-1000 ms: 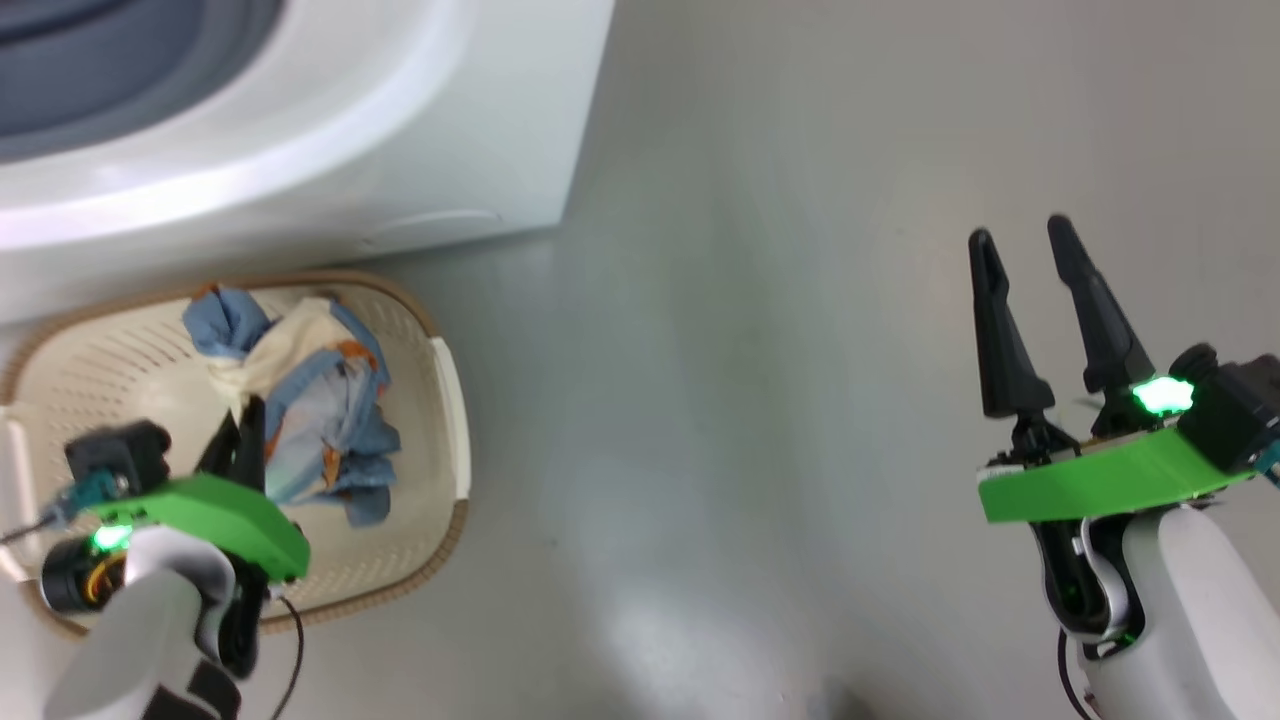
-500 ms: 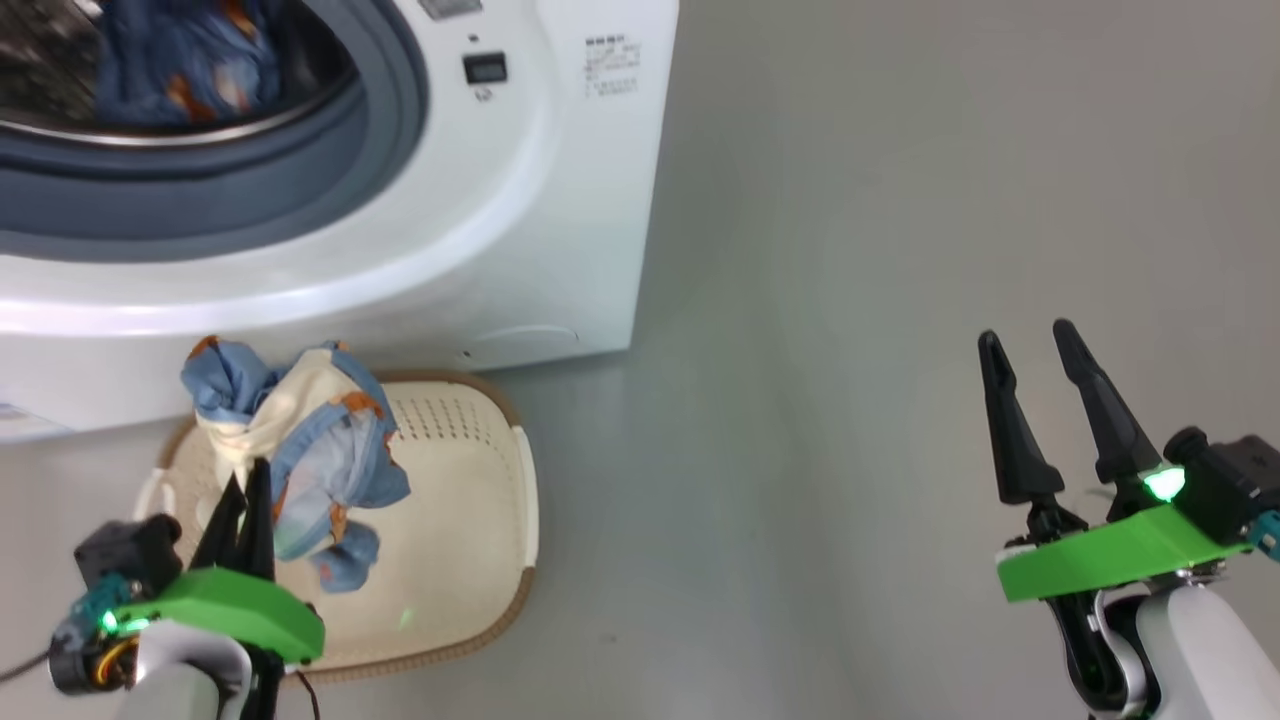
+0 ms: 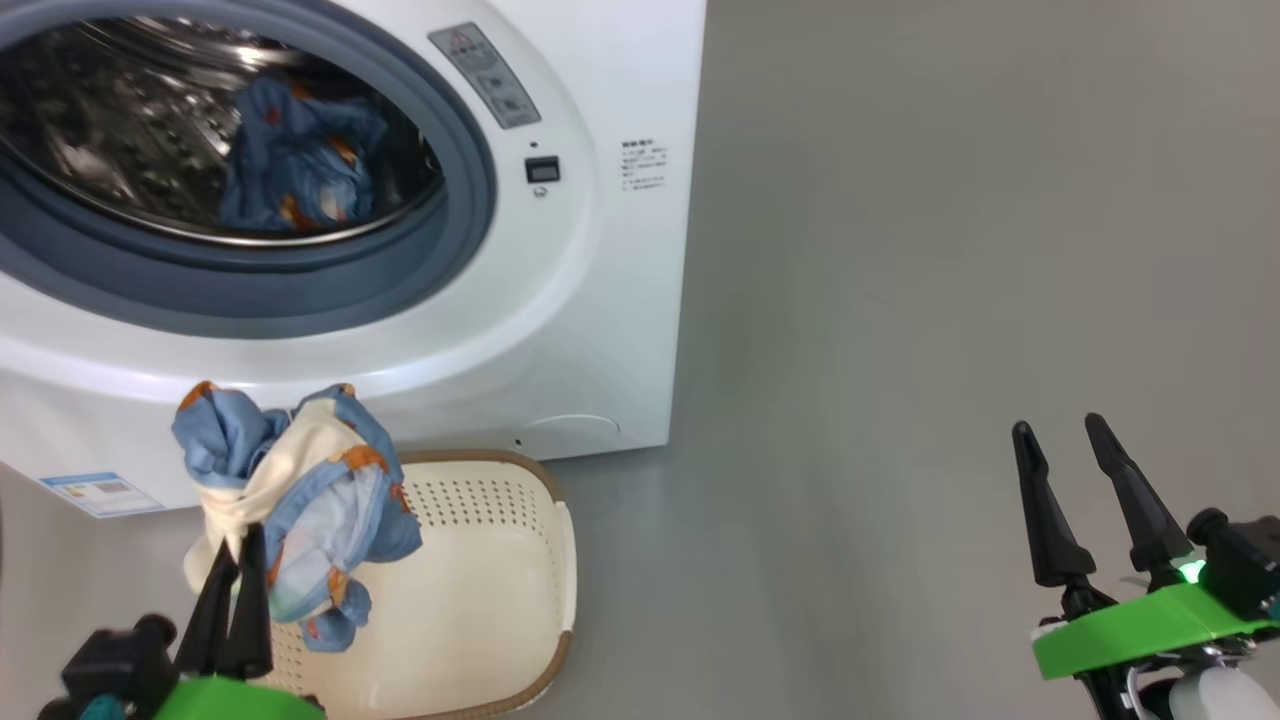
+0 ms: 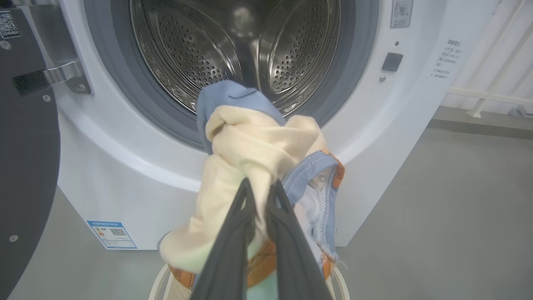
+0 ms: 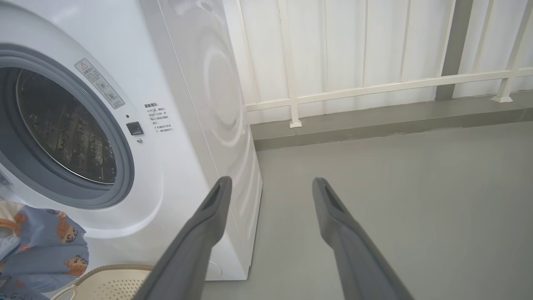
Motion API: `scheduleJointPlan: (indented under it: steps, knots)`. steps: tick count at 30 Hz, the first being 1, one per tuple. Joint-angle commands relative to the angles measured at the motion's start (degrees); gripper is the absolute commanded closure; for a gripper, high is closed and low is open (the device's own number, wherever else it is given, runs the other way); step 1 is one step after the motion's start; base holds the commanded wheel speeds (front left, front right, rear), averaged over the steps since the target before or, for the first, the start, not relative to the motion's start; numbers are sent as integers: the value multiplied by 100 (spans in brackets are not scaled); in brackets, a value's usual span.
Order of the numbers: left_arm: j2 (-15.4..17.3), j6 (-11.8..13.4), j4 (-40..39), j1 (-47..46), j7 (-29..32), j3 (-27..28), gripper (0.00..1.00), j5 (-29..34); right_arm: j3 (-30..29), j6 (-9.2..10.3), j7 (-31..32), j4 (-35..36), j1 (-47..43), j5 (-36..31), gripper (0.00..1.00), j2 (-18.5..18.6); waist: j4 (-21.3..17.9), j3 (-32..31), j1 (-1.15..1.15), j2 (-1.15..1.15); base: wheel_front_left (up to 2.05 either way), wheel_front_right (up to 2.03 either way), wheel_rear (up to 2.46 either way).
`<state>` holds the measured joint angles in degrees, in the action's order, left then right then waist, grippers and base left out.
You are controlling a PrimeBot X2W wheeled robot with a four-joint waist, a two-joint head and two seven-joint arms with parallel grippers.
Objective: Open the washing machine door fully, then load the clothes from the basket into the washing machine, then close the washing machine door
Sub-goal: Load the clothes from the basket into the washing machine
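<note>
Dangling just below the open mouth of the washing machine [image 3: 600,300], a blue-and-cream bundle of clothes [image 3: 300,480] is pinched between the fingers of the left gripper [image 3: 245,545], above the basket [image 3: 500,600] at the machine's foot. Another blue garment [image 3: 295,160] already lies in the drum [image 3: 120,120], and the washing machine door [image 4: 25,146] stands swung wide. Off to the machine's side, the right gripper [image 3: 1056,425] hangs with fingers spread, holding nothing. Loading looks nearly finished; closing the door remains.
</note>
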<state>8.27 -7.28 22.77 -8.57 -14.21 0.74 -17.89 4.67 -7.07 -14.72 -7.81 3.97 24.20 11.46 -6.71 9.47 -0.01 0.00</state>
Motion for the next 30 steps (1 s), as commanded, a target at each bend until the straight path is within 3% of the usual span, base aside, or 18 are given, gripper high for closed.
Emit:
scheduleJointPlan:
  steps: [1, 7, 14, 22, 30]
  knots:
    - [96, -19, -333, 96, -78, 250, 100, 87, 40, -42, -28, 126, -60, -18, 0, 122, 142, -212, 1, 0, 0, 0, 0]
    - [-57, -20, -1269, 717, -79, 509, 100, 255, -46, -42, -28, 158, -223, -29, 0, 164, 272, -313, 1, 0, 0, 0, 0]
    - [-230, -20, -1827, 1112, -79, 597, 100, 364, -89, -42, -28, 189, -267, -38, 0, 175, 357, -305, 1, 0, 0, 0, 0]
    - [-303, -20, -1910, 996, -79, 619, 100, 354, -94, -42, -28, 241, -203, -35, 0, 180, 356, -126, 1, 0, 0, 0, 0]
    - [-216, -21, -1673, 183, -79, 660, 100, 320, -92, -42, -28, 275, 14, -22, 0, 93, 248, 351, 1, 0, 0, 0, 0]
